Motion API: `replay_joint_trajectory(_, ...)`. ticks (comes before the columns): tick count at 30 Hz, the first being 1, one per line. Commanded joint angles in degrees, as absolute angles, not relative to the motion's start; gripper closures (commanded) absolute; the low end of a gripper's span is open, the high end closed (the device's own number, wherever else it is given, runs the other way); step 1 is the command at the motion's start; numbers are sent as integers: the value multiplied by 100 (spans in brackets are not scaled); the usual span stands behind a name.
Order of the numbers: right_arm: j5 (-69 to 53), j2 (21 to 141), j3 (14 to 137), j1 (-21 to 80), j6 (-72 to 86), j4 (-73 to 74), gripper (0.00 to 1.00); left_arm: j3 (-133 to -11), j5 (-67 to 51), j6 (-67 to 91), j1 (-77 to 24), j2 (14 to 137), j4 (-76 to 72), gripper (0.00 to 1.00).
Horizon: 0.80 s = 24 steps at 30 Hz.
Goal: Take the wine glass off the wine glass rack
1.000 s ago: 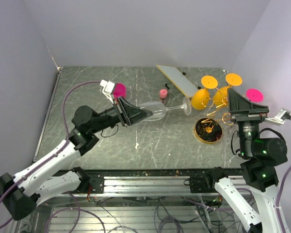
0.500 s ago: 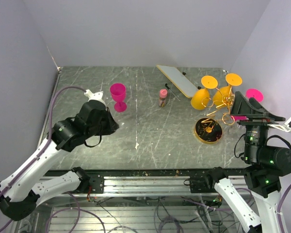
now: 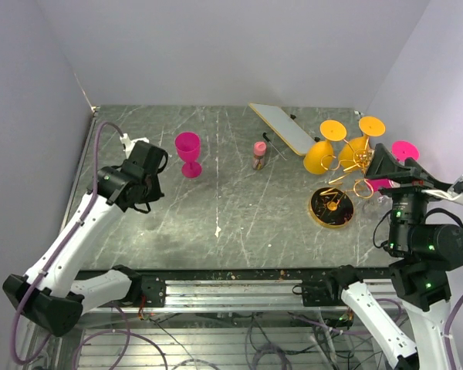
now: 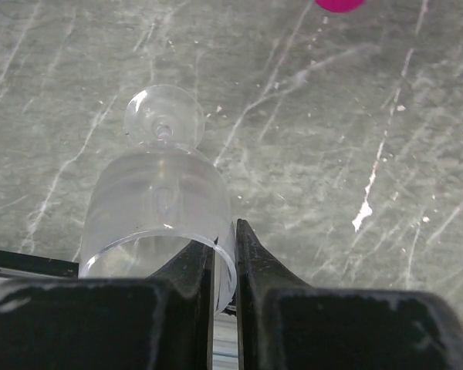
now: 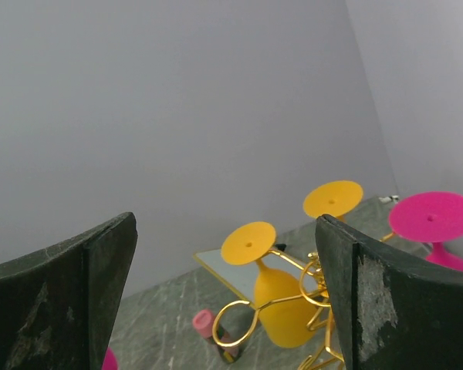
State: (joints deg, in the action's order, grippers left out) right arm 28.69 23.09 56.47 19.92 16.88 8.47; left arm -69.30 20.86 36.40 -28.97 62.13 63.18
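One claw pinched, one spread.
My left arm (image 3: pixel 69 239) bends up the frame's left side, left gripper (image 4: pixel 224 231) nipping a wine glass (image 4: pixel 158 208) rim; at the right edge, my right gripper (image 5: pixel 225 225) stands wide apart.

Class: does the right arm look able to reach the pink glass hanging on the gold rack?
Probably yes: its open fingers hover beside the rack, the pink glass close ahead, nothing visible between them.

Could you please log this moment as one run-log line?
left claw: shut on clear wine glass rim, away from wine glass rack | right claw: open beside rack
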Motion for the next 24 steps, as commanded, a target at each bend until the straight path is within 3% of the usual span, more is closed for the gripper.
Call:
replay_joint_trajectory(1,3501,2474,6068,1987,1869,1235,1,-7097,1881,3086,-2471,6399,5817,93)
replay_joint_trajectory(8,4613,2487,6226,1987,2935,1529,0,-7226,1307,2880,-1686,6905,5004,93)
replay_joint_trajectory(16,5261,2673,6614,1995,3728,1868,0,-8196,305,2606,-969,8247,4556,93)
replay_joint_trajectory(19,4542,2646,6679,1995,3476,1762,0,-8492,210,2533,-932,8603,4377,93)
replay_joint_trajectory(22,2931,2575,6651,1990,1428,1289,0,-8697,182,2547,-917,8968,4302,93)
replay_joint_trajectory(24,2770,2520,6611,1987,1269,1166,0,-8832,157,2521,-914,9228,4339,93)
